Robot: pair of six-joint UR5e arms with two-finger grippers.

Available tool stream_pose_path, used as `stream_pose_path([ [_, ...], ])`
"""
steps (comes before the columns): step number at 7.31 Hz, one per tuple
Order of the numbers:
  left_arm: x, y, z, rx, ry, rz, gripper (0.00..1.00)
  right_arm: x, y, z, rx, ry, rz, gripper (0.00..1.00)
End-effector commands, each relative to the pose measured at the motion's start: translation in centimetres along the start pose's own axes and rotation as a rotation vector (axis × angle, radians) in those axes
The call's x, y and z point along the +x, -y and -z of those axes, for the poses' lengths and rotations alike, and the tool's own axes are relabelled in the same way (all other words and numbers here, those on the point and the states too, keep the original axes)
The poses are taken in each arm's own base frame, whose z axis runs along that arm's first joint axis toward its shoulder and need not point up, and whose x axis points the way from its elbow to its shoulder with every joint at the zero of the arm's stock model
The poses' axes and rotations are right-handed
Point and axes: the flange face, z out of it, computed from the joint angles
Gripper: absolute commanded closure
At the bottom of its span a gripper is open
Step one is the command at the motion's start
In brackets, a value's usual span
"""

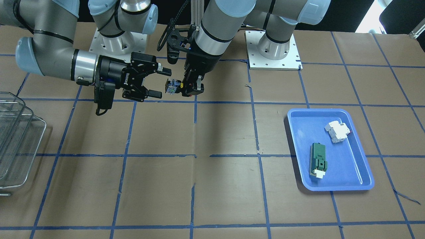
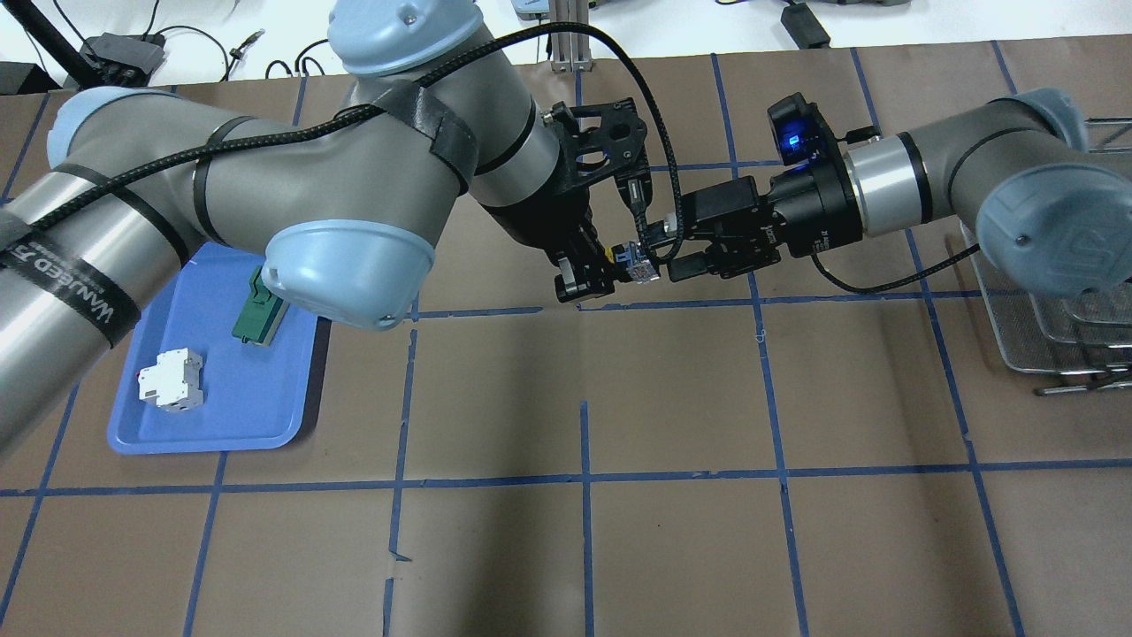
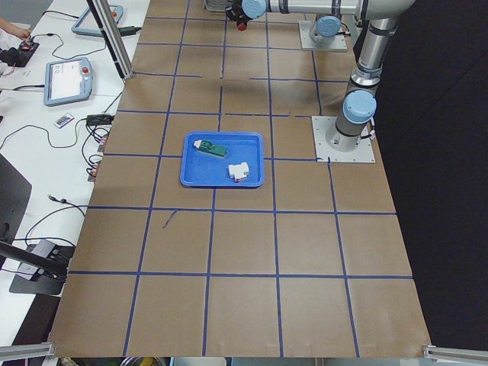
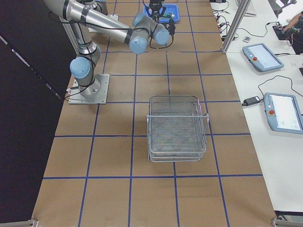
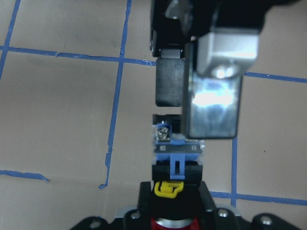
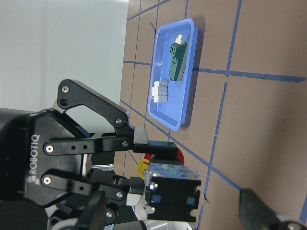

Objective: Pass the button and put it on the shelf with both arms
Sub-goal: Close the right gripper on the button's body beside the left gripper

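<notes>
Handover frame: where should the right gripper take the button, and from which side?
Probably the button's blue-and-clear rear block, which juts free of the left gripper toward the open right gripper. Come straight in along that axis; the red-cap end is clamped in the left fingers.

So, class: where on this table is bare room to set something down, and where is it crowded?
Free: the table between the blue tray and the shelf. Crowded: where the left gripper, holding the button, faces the open right gripper.
</notes>
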Motion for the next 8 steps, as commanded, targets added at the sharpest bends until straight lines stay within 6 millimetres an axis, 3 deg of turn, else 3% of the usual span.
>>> stream_pose_path([
  [1,-0.02,0.00,-0.10,0.001,-0.003,0.005,1.00,-0.03,-0.07,0.01,-0.003,-0.002,-0.008,0.40],
  [3,-0.01,0.04,0.03,0.004,0.002,0.014,1.00,-0.21,-0.17,0.05,-0.003,-0.004,-0.018,0.81],
  [4,0.00,0.02,-0.03,0.004,0.002,0.014,1.00,-0.20,-0.18,0.06,-0.004,-0.005,-0.020,0.90],
  [6,0.05,0.06,0.21,0.005,0.007,0.022,1.00,-0.19,-0.10,0.08,-0.004,-0.007,-0.017,0.93],
  [7,0.03,0.10,0.28,0.005,0.008,0.055,0.54,-0.23,-0.07,0.12,-0.004,-0.009,-0.016,0.93],
  [8,0.11,0.12,0.29,0.009,0.006,0.069,0.01,-0.33,0.09,0.20,-0.003,-0.010,-0.012,0.93],
])
